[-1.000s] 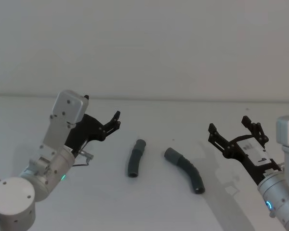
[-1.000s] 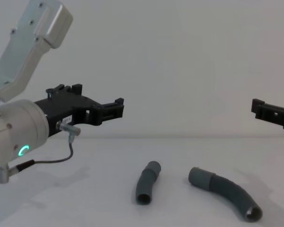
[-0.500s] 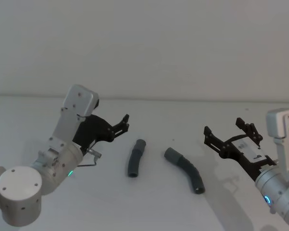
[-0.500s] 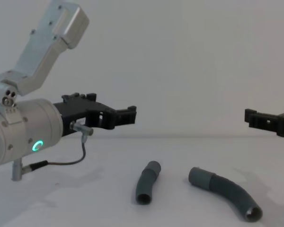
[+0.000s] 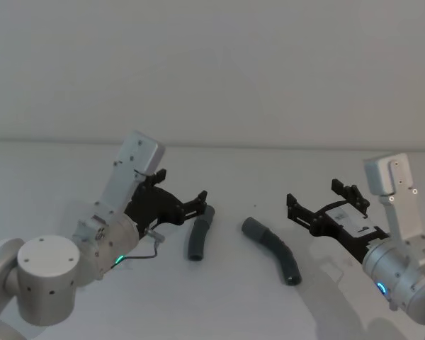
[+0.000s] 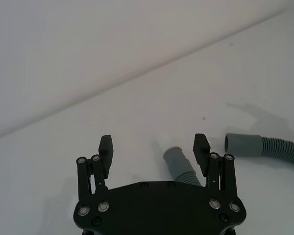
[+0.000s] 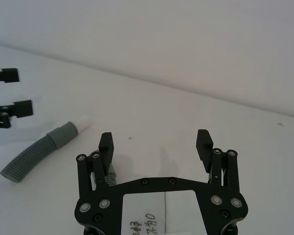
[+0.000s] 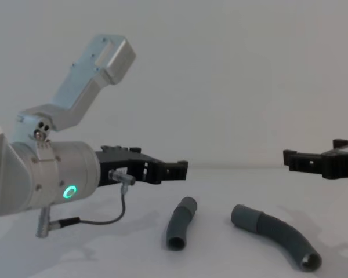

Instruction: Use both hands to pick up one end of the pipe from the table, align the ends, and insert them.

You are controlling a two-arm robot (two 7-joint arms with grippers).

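Observation:
Two dark grey ribbed pipe pieces lie apart on the white table [image 5: 71, 170]. The short, slightly bent pipe [image 5: 198, 234] [image 8: 181, 223] lies left of centre. The longer curved pipe [image 5: 273, 249] [image 8: 275, 234] lies to its right, its wide cuff end [image 5: 252, 227] pointing towards the short piece. My left gripper [image 5: 198, 200] [image 6: 153, 144] hovers open just above the short piece's far end [image 6: 178, 163]. My right gripper [image 5: 313, 195] [image 7: 155, 141] is open, raised to the right of the long piece. The right wrist view shows the short piece [image 7: 41, 148] with a paler, narrower tip.
The white table runs to a plain white wall [image 5: 212, 71] behind. A thin cable [image 8: 104, 217] loops under my left wrist.
Both arms have moved inward. My left gripper came right and down to the short piece's far end. My right gripper shifted left toward the long piece. The pipe pieces have not moved.

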